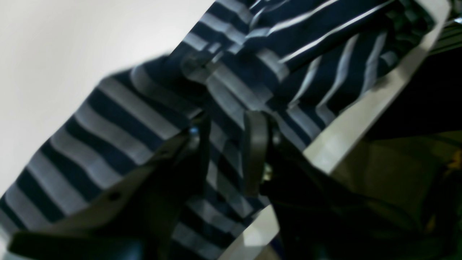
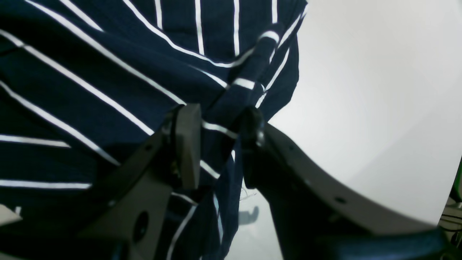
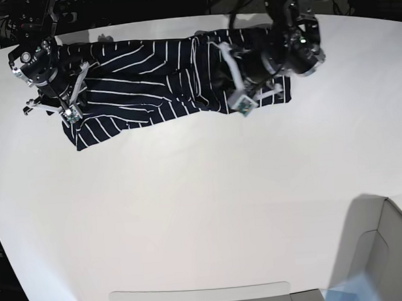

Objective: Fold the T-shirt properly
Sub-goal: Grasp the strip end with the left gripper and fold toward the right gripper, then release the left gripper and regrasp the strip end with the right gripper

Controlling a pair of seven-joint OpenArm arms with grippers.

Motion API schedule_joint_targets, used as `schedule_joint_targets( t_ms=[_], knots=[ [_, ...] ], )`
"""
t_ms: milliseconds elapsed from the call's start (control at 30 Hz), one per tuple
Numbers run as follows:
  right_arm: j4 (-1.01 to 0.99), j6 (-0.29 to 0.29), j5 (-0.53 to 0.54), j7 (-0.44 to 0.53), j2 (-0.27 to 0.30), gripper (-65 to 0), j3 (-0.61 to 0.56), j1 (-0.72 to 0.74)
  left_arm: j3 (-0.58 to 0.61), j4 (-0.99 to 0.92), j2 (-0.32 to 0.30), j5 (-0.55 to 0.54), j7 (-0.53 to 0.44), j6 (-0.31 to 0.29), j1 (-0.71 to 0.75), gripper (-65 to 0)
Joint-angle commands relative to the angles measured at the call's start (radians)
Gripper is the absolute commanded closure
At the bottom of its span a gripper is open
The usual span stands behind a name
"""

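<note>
T-shirt (image 3: 149, 78) cloth, dark navy with thin white stripes, lay stretched out along the far side of the white table (image 3: 205, 211) in the base view, and we had one arm at each end of it.

Our right hand (image 2: 216, 141) was at the end on that view's left. In its wrist view a rolled fold of the striped cloth ran up between its two fingers (image 2: 187, 144), and the pads stood apart around that fold, so we did not have it gripped. The rest of the cloth lay bunched and slack around it, on the table.

Our left hand (image 1: 227, 151) was over the other end, near the table's far edge. Its wrist view was blurred. Striped cloth passed between its fingers (image 1: 254, 151), which stood a little apart. We could not tell whether they were pinching the cloth or merely straddling it.

Between our hands the shirt looked rumpled, with a raised crease near its middle.
</note>
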Motion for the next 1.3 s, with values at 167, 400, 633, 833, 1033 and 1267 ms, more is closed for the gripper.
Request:
schedule_joint_targets(
  t_ms=[167, 400, 633, 833, 1033, 1267],
  knots=[
    [0.027, -0.002, 0.016, 0.015, -0.033, -19.2, 0.024, 0.031, -0.066, 0.013, -0.086, -0.008, -0.010, -0.001, 0.000, -3.4],
    [0.116, 0.061, 0.258, 0.006, -0.111, -19.4, 0.198, 0.051, -0.120, 0.011, -0.088, -0.006, -0.010, -0.001, 0.027, -3.3],
    [0.075, 0.061, 0.395, -0.130, -0.117, -19.5, 0.329, 0.061, -0.120, 0.011, -0.114, -0.006, -0.010, -0.001, 0.030, -3.3],
    [-0.139, 0.061, 0.587, -0.365, -0.030, -19.5, 0.438, 0.121, -0.111, 0.011, -0.125, -0.006, -0.010, -0.001, 0.030, -3.3],
    [-0.272, 0.061, 0.591, -0.401, 0.008, -19.5, 0.447, 0.158, -0.118, 0.007, -0.138, -0.006, -0.010, -0.001, 0.046, -3.2],
    [-0.421, 0.061, 0.591, -0.401, 0.019, -19.5, 0.442, 0.176, -0.109, 0.005, -0.148, -0.006, -0.010, -0.001, 0.070, -3.2]
  ],
)
